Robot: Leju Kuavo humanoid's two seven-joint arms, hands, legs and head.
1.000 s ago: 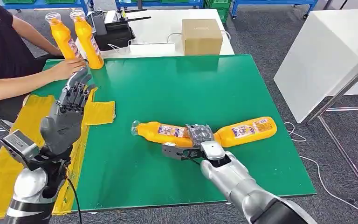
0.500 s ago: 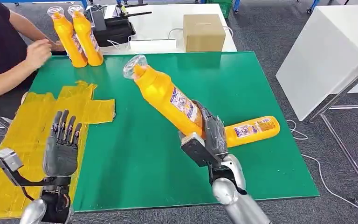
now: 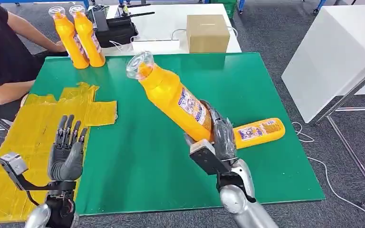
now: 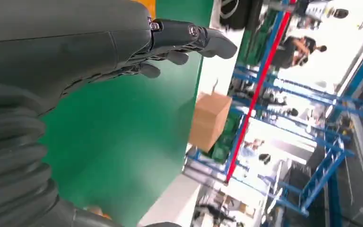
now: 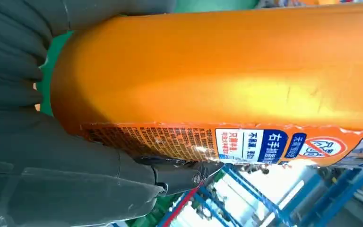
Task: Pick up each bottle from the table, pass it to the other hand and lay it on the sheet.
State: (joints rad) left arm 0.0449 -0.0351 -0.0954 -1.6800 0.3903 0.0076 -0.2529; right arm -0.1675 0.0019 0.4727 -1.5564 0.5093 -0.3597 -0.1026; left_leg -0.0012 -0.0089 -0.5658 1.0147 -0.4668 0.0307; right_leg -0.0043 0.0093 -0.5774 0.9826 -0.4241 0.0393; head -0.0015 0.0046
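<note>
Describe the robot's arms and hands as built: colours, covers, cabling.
Both arms are silver metal with rounded joint housings. The left hand has a grey palm and darker, slim segmented fingers; a grey box-shaped module sits at its wrist, and a thin black cable runs down the forearm. The right hand matches: grey body, dark fingers, a flat grey wrist block. The wrist views show grey ribbed covers.

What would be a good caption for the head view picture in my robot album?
Right hand lifts an orange bottle off the green table; left hand waits open.
</note>
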